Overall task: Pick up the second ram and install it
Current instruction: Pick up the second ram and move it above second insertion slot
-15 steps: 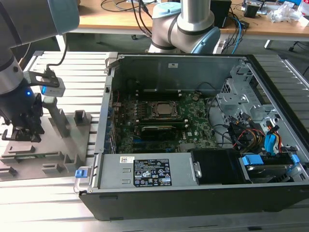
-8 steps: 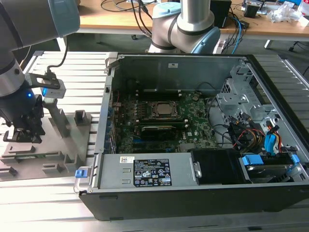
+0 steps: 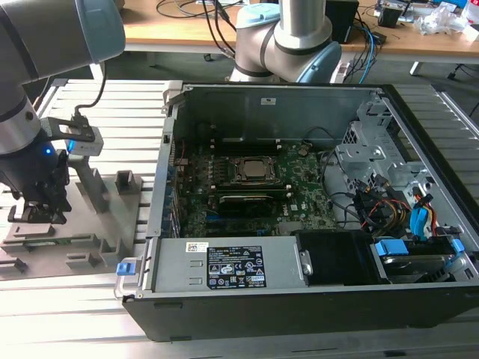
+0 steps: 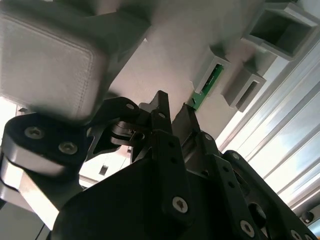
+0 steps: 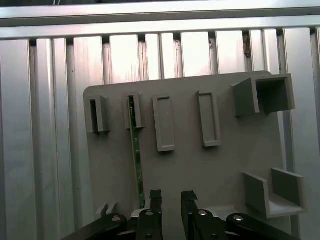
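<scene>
Ram point(image 5: 136, 155) stood edgewise in tray point(image 3: 112, 224), the exterior view's left; pickup stage, gripper point(image 5: 171, 195) spread empty beside it, grasp needing alignment astride it.

One ram stick point(image 5: 135, 150) stands in one grey holder tray point(image 5: 230, 165). In the first wrist view the tray carries four narrow slotted posts point(image 5: 164, 122) in a row, and one of the four holds the stick. The same tray also has two larger open box brackets point(image 5: 262, 95). One gripper point(image 5: 171, 196) shows two fingers point(image 5: 155, 202).

In the exterior view there are two robot arms point(image 3: 45, 37) and one slatted desk point(image 3: 60, 314). On the desk sits one open computer case point(image 3: 299, 310). Inside the case lie one motherboard point(image 3: 307, 176) with one processor socket point(image 3: 253, 170), and one grey power supply box point(image 3: 176, 265) along the near side.
</scene>
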You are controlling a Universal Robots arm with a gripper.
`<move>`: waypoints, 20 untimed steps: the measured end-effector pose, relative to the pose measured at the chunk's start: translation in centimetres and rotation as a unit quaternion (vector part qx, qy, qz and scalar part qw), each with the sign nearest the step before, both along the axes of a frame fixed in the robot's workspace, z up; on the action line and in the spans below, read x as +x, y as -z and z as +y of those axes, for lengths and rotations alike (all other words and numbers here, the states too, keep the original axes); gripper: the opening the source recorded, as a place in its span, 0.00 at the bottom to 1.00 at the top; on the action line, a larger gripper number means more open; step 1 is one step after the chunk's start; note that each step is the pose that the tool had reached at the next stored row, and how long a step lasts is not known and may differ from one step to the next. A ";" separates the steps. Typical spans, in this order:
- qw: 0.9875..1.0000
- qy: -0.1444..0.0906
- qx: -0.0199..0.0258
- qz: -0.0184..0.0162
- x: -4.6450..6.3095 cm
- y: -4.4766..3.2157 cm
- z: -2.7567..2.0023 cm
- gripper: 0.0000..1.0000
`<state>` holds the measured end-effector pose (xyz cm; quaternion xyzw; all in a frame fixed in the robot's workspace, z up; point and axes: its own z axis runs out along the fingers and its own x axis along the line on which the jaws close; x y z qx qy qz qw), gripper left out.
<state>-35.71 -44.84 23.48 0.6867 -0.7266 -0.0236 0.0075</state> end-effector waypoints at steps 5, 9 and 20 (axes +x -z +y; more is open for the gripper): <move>1.000 0.000 0.000 0.000 0.0 0.42 -0.01 0.30; 1.000 0.000 0.000 0.000 0.0 0.69 -0.02 0.30; 1.000 0.000 -0.001 0.000 -0.9 1.45 -2.85 0.30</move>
